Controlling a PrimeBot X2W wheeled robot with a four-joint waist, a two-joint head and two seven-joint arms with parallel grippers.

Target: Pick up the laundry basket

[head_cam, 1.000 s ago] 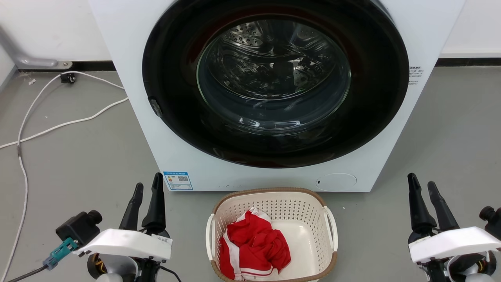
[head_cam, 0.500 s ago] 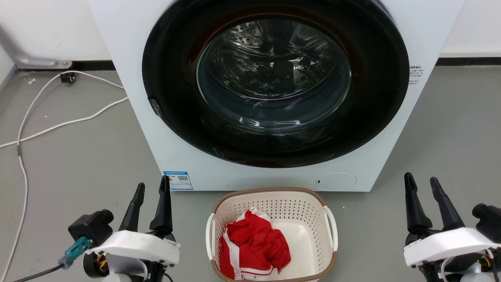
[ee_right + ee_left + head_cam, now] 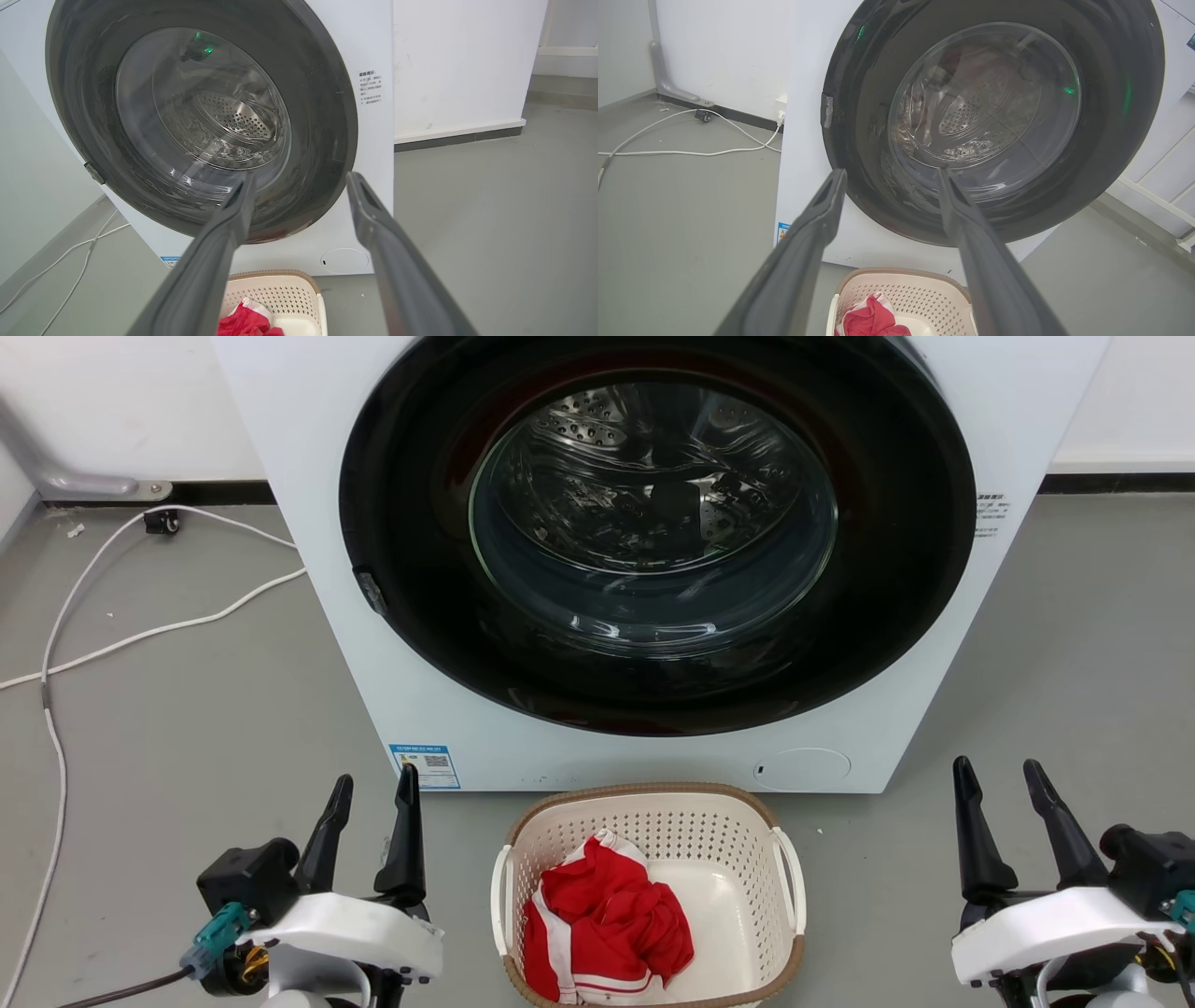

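both my arms have drawn inward over the last second. my left claw has slid toward the laundry basket and sunk a little in the head view. my right claw has crept in from the other side, its fingers spread as wide as before. the basket, the washing machine and the white cable have not shifted.

both claws are released, fingers parted with nothing between them and tips pointing toward the machine. neither touches the basket. the left one hangs near its left side, one fingertip lining up beside the blue label on the machine's lower corner. the right one is farther off, with bare grey floor in the gap.

the laundry basket stands upright on the floor, just in front of the machine's lower panel, below the round dark door. its brown rim runs all round, and the left handle and right handle show white on its sides. a crumpled red garment with white stripes lies inside, bunched toward the basket's left half. the right half of the bottom is bare.

from my left wrist the basket sits low between my two fingers. from my right wrist it peeks out low, beside the left-hand finger in that view.
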